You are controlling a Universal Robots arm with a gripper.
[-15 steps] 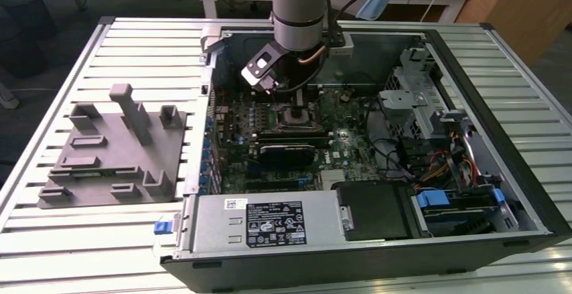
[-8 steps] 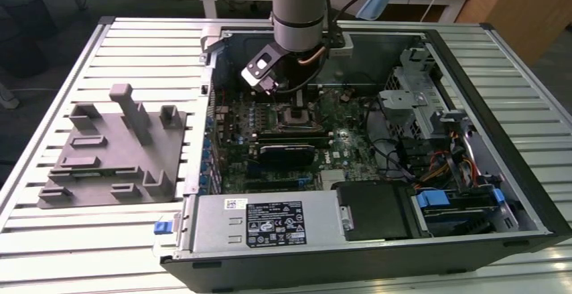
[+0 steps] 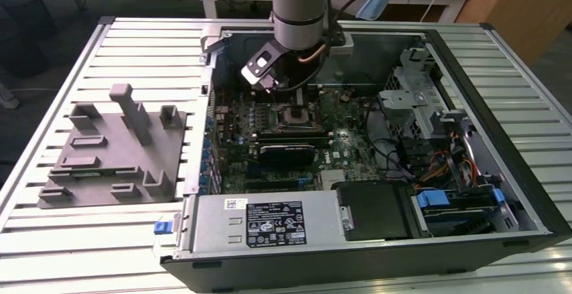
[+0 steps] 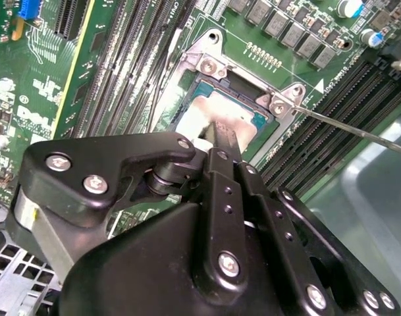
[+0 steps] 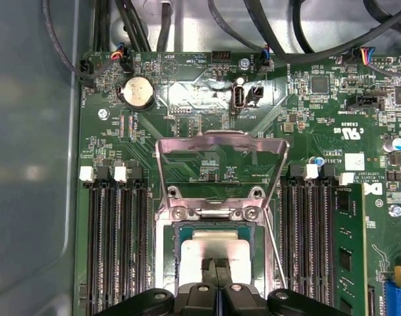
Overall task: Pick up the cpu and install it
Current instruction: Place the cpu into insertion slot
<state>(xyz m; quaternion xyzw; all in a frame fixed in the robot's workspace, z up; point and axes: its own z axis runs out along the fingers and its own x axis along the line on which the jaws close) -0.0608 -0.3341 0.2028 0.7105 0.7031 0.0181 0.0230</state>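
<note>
First wrist view material places the cpu (image 5: 193,253) flat inside the socket (image 5: 164,253) on the motherboard (image 5: 187,112), its silver top ringed by a pale rim. The gripper (image 5: 216,263) is held directly over it, and the fingers (image 5: 209,266) are seen pressed together with nothing pinched between them, their tips at or just above the metal top; actual contact cannot be confirmed. The load plate (image 5: 220,138) is swung up and the thin lever (image 4: 351,127) is released, so the chip is not yet clamped. The cpu is judged to be light, thin and rigid, with a smooth lid that could slip, and it is likely fragile on its hidden underside. A hold is therefore best taken on two opposite edges at the rim, and pressure should be kept even and gentle. One cpu, one socket, one load plate, one lever and one coin cell (image 5: 137,92) are counted. In the exterior view one open computer case (image 3: 527,173) and one grey tray (image 3: 107,153) are counted on the slatted table (image 3: 134,46).
</note>
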